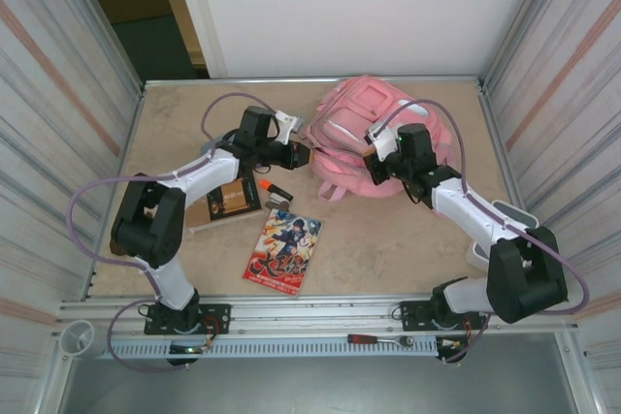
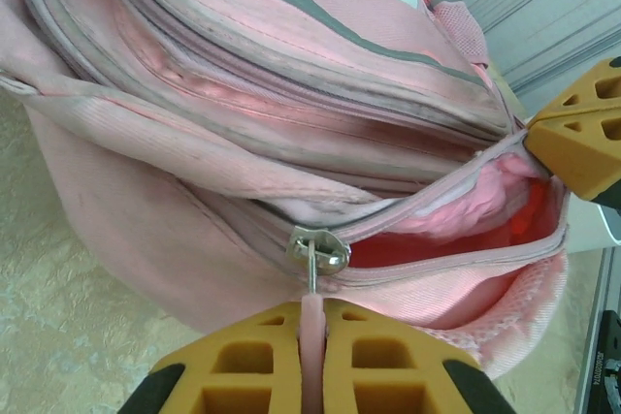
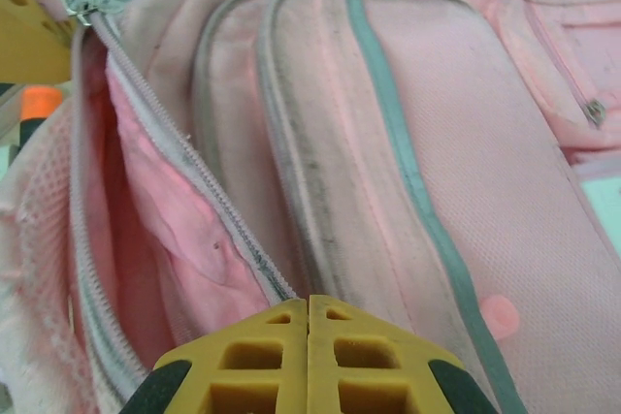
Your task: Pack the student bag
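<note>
The student bag (image 1: 383,128), big and pink, lies at the back of the table with its main compartment (image 2: 475,225) unzipped partway. My left gripper (image 1: 301,155) is at the bag's left side, shut on the pink pull tab (image 2: 312,312) of the metal zipper slider (image 2: 318,247). My right gripper (image 1: 374,164) is at the bag's near edge, and its fingers (image 3: 309,312) meet on the zipper edge (image 3: 228,230) of the opening's upper lip. The pink lining (image 3: 165,210) shows inside; I see nothing else in there. A grey strip (image 3: 408,162) runs along the front pocket.
On the table in front of the bag lie a comic book (image 1: 284,251), a brown notebook (image 1: 225,203), an orange marker (image 1: 264,184) and a small dark item (image 1: 279,197). A white tray (image 1: 506,225) stands by the right wall. A screwdriver (image 1: 378,340) rests on the front rail.
</note>
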Controlling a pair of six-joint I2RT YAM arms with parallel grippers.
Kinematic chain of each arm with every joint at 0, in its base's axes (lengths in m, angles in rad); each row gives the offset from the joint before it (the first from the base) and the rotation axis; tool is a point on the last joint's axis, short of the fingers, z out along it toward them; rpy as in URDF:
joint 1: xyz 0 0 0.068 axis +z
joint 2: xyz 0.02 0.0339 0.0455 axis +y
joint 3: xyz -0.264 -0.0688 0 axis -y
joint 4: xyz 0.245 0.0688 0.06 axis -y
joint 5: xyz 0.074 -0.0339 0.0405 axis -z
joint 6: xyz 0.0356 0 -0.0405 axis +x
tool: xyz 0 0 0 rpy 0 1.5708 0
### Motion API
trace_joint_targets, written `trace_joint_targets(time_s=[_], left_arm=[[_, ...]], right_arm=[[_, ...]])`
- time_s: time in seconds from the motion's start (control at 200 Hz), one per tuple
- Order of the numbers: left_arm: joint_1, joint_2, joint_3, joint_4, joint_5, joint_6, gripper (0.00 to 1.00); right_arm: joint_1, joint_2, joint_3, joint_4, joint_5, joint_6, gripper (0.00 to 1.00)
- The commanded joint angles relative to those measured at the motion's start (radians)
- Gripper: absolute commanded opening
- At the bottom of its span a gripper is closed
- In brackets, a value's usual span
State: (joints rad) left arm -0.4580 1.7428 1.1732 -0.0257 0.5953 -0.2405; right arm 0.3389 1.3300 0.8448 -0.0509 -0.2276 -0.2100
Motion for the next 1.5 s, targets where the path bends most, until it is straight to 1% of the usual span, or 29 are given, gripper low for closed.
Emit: trace_joint_targets(time_s=[0.0,0.07,0.085,0.12,0.18,0.21,0.311,0.451,0.526,0.596,0.621,0.651,0.731,0.771,0.872,0.952,1.047,1.117,1.217,1.277,1.368,1.498], left_arm=[[0.039,-0.048,0.003,0.04,-0.002,-0.009,0.0],[0.039,-0.061,-0.01,0.073,0.042,-0.027,0.0],[0.039,-0.065,-0.012,0.077,0.053,-0.03,0.0],[0.038,-0.074,-0.015,0.086,0.073,-0.037,0.0],[0.036,-0.09,-0.022,0.098,0.098,-0.052,0.0],[0.034,-0.097,-0.026,0.103,0.108,-0.055,0.0],[0.017,-0.118,-0.03,0.097,0.12,-0.053,0.0],[-0.001,-0.129,-0.026,0.088,0.118,-0.049,0.0],[-0.006,-0.133,-0.026,0.085,0.118,-0.046,0.0],[-0.008,-0.138,-0.027,0.082,0.114,-0.044,0.0],[-0.009,-0.139,-0.027,0.081,0.113,-0.043,0.0],[-0.01,-0.14,-0.026,0.08,0.111,-0.043,0.0],[-0.01,-0.145,-0.028,0.074,0.096,-0.043,0.0],[-0.009,-0.15,-0.029,0.07,0.078,-0.042,0.0],[0.001,-0.17,-0.039,0.06,0.022,-0.044,0.0],[0.032,-0.183,-0.044,0.045,-0.018,-0.059,0.0],[0.082,-0.203,-0.057,0.032,-0.054,-0.08,0.0],[0.107,-0.226,-0.07,0.037,-0.072,-0.083,0.0],[0.119,-0.254,-0.063,0.023,-0.077,-0.076,0.0],[0.119,-0.272,-0.058,0.006,-0.082,-0.071,0.0],[0.119,-0.293,-0.065,-0.004,-0.094,-0.073,0.0],[0.117,-0.285,-0.072,-0.003,-0.078,-0.085,0.0]], right_arm=[[-0.038,-0.035,-0.007,-0.071,0.109,0.097,0.0],[-0.02,-0.043,0.006,-0.086,0.06,0.132,0.0],[-0.013,-0.045,0.008,-0.09,0.052,0.136,0.02],[0.007,-0.054,0.012,-0.099,0.038,0.145,0.1],[0.045,-0.068,0.021,-0.118,0.018,0.152,0.29],[0.066,-0.075,0.027,-0.123,0.015,0.153,0.37],[0.138,-0.075,0.055,-0.12,0.001,0.139,0.56],[0.215,0.017,0.145,-0.142,0.013,0.098,0.7],[0.233,0.087,0.191,-0.146,0.04,0.079,0.72],[0.24,0.143,0.238,-0.154,0.044,0.055,0.71],[0.242,0.16,0.255,-0.155,0.037,0.049,0.67],[0.242,0.179,0.273,-0.16,0.03,0.043,0.61],[0.242,0.218,0.321,-0.196,0.023,0.022,0.34],[0.242,0.22,0.331,-0.216,0.025,0.009,0.23],[0.234,0.188,0.32,-0.245,0.04,-0.025,0.08],[0.213,0.136,0.304,-0.271,0.04,-0.048,0.0],[0.187,0.067,0.286,-0.262,0.005,-0.082,0.0],[0.181,0.045,0.303,-0.255,-0.025,-0.112,0.0],[0.171,0.07,0.375,-0.285,-0.075,-0.15,0.0],[0.169,0.096,0.434,-0.339,-0.091,-0.181,0.0],[0.158,0.105,0.473,-0.42,-0.059,-0.212,0.0],[0.094,0.034,0.375,-0.426,0.004,-0.168,0.0]])
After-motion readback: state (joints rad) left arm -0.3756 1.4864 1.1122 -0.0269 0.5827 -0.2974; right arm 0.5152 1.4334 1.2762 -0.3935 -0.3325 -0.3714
